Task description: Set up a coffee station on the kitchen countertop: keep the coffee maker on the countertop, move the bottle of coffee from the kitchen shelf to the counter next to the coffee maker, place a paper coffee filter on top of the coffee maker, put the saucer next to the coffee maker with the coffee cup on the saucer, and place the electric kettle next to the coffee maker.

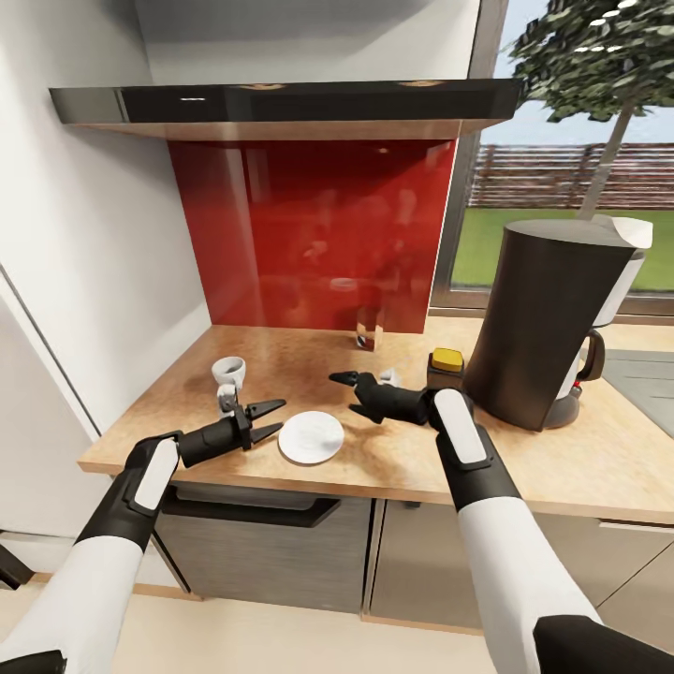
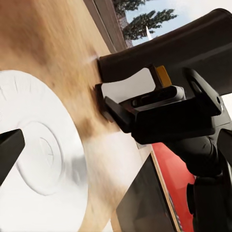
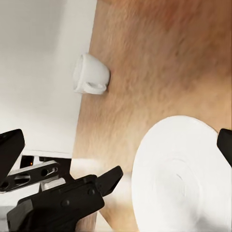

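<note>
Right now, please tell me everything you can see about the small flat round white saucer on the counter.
The small flat round white saucer looks like glossy ceramic, with a raised ring around a shallow centre well. It lies flat and empty on the light tan wood-look countertop, near the front edge. The open left pincer and the open right pincer are on either side of it, neither touching it. The small white handled cup stands apart, nearer the wall.

Tan kitchen countertop (image 1: 393, 468), bearing saucer (image 1: 311, 436), coffee cup (image 1: 228, 372), coffee maker (image 1: 548, 323), yellow-capped bottle of coffee (image 1: 446, 367)
</note>
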Tool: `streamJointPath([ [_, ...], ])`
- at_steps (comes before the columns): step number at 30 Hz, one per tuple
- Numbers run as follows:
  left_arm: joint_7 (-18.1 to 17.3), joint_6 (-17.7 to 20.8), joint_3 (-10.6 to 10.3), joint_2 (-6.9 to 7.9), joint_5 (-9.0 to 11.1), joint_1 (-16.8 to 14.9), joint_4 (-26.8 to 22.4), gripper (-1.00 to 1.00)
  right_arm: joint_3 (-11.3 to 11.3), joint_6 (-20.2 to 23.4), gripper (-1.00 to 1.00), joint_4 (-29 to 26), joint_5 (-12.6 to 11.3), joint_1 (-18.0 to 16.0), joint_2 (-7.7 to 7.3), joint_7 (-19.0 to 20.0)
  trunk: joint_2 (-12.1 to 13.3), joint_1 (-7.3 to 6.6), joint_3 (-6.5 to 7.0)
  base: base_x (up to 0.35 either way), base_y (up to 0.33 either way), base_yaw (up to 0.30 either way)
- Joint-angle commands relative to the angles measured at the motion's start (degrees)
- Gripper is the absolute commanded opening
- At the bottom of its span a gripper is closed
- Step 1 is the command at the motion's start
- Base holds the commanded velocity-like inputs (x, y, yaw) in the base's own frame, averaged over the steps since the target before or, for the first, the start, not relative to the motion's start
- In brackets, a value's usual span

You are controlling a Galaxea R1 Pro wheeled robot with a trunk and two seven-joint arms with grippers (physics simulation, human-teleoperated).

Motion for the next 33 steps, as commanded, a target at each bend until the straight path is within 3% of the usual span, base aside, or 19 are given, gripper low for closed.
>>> streamJointPath([
  [1,-0.3,0.2,0.1,0.0,-0.2,0.0,0.1,1.0,-0.2,0.3,1.0,0.1,-1.1,0.0,0.06,-0.6,0.0,0.0,-0.06,0.0,0.0,0.0],
  [9,-0.3,0.2,0.1,0.01,-0.2,0.0,0.1,1.0,0.0,0.3,1.0,0.3,-2.3,0.0,0.06,-0.6,0.0,0.0,-0.06,0.0,0.0,0.0],
  [33,-0.3,0.2,0.0,0.01,-0.2,0.0,-0.4,1.0,0.1,0.3,1.0,4.9,-2.3,0.0,0.06,-0.6,0.0,0.0,-0.06,0.0,0.0,0.0],
])
